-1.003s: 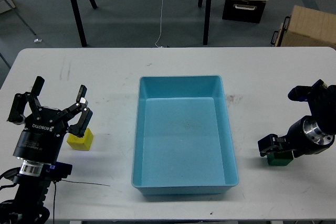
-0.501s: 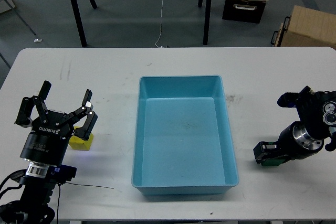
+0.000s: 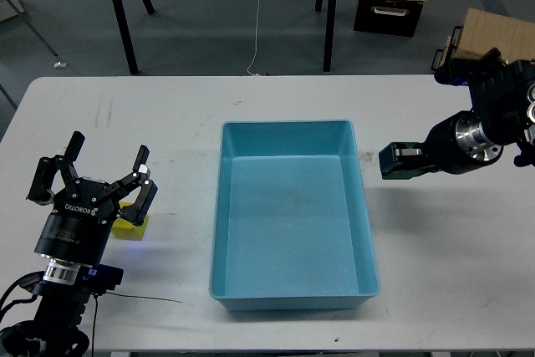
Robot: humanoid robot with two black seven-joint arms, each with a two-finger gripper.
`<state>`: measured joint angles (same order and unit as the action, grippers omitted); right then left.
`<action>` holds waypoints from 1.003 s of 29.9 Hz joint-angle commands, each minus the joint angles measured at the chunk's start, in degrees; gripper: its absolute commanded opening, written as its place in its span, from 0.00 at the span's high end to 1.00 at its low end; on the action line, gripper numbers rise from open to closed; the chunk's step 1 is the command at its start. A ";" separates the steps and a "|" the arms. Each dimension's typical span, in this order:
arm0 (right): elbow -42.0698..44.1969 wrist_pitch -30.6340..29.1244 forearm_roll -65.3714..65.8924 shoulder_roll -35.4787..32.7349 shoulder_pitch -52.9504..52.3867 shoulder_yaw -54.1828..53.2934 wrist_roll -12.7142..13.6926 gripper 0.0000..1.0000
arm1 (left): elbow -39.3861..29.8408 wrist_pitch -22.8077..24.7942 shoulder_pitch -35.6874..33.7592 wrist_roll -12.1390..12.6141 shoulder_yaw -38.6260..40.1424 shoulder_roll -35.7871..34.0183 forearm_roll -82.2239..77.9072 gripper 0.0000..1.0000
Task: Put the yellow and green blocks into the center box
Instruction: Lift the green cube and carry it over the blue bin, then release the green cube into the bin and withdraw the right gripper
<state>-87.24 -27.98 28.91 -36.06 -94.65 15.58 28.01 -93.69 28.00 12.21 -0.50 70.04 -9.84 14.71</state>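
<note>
The blue box (image 3: 292, 215) sat in the middle of the white tabletop (image 3: 167, 123), open side up with nothing inside it that I could see. Over on the left, the left gripper (image 3: 107, 192) had its jaws spread wide, and the yellow block (image 3: 131, 225) was lying on the tabletop right by the inner finger, partly tucked under it, so it looked close to or touching that finger but wasn't clamped between the two. On the other side, the right gripper (image 3: 401, 160) was up off the tabletop, just past the box's right wall near the far corner, pointing in toward the box. It was seen pretty much end-on and dark, so I honestly couldn't tell how far its jaws were parted. There was a greenish-teal tint at the tip that might've been the green block, but too murky to call. Couldn't spot the green block lying anywhere on the tabletop either.
</note>
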 commanded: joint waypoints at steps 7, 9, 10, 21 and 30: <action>9.97 -0.02 -5.00 29.02 1.47 10.51 -0.01 1.00 | -0.01 0.00 0.10 -0.12 0.01 -0.18 -0.39 0.00; 11.20 0.03 -4.39 30.78 2.71 11.13 -0.01 0.87 | -0.01 0.00 0.01 -0.12 0.01 -0.18 -0.39 0.00; 11.82 0.29 -3.95 31.40 2.98 11.83 -0.01 0.80 | -0.01 0.00 0.01 -0.12 0.01 -0.18 -0.39 0.00; 13.67 2.58 -4.30 31.41 3.51 11.23 -0.01 0.00 | 0.79 0.00 -0.08 0.06 -0.17 0.08 -0.56 0.00; 25.17 2.23 -9.81 22.64 2.98 -6.58 -0.01 0.00 | 0.79 0.00 -0.51 0.15 -0.17 0.00 -0.56 0.00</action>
<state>-66.44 -25.48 23.21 -9.00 -91.64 16.90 27.99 -92.89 28.00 12.00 -0.39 69.87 -9.82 14.14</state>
